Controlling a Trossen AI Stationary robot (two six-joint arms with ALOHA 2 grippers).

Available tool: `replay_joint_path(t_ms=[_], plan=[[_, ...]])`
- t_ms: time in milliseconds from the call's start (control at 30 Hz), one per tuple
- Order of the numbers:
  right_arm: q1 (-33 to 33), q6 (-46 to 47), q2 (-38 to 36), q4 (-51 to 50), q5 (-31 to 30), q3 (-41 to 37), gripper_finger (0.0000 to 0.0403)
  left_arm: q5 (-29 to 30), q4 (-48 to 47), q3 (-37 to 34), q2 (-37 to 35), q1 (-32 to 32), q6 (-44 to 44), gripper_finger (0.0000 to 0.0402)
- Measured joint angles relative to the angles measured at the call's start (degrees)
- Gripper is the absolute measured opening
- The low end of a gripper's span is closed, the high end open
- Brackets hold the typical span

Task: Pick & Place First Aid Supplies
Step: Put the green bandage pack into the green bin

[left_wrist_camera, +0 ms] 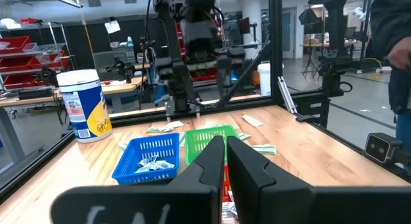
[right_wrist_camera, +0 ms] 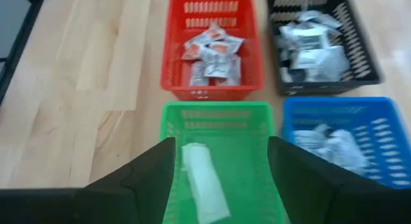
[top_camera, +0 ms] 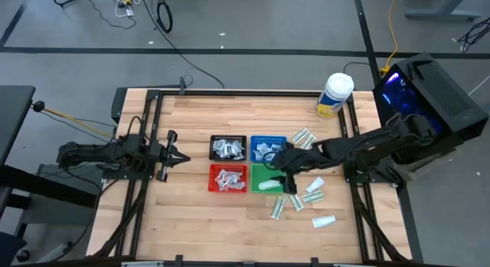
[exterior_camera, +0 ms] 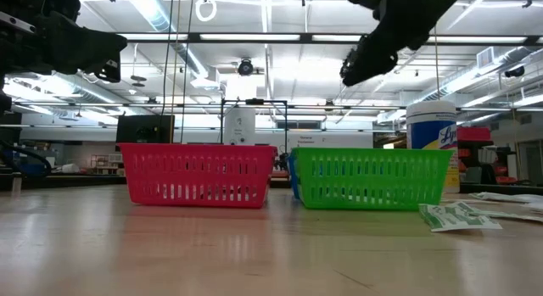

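Note:
Four mesh trays stand mid-table: black (top_camera: 227, 148), blue (top_camera: 268, 147), red (top_camera: 228, 179) and green (top_camera: 258, 175). One narrow white-and-green packet (right_wrist_camera: 204, 182) lies flat on the green tray's floor. My right gripper (right_wrist_camera: 221, 179) hangs open above that tray, its fingers spread to either side of the packet and clear of it; in the low view my right gripper (exterior_camera: 369, 63) is well above the green tray's rim (exterior_camera: 373, 152). The black, blue and red trays each hold several packets. My left gripper (top_camera: 180, 156) waits shut near the table's left side.
Several loose packets (top_camera: 312, 196) lie on the wood right of the green tray, and more packets (top_camera: 304, 137) lie beside the blue tray. A big white jar with a yellow label (top_camera: 334, 95) stands at the far right. The black frame rails (top_camera: 356, 183) run along the table's sides.

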State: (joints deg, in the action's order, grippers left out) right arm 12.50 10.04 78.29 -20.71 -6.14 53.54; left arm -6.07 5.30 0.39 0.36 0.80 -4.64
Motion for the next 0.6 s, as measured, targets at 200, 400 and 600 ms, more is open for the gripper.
replay_joint_path(t_ms=[200, 400, 600], plan=[[-3.07, 1.49, -3.27, -8.47, -3.92, 1.91, 0.0252, 0.00, -0.01, 0.02, 0.00, 0.00, 0.00, 0.0025], [-8.09, -5.07, -6.24, -15.47, -3.58, 2.01, 0.0252, 0.00, 0.00, 0.02, 0.00, 0.00, 0.00, 0.0025], [-14.63, -20.95, -8.41, -19.36, -3.49, 2.03, 0.0252, 0.00, 0.00, 0.00, 0.00, 0.00, 0.00, 0.0025]])
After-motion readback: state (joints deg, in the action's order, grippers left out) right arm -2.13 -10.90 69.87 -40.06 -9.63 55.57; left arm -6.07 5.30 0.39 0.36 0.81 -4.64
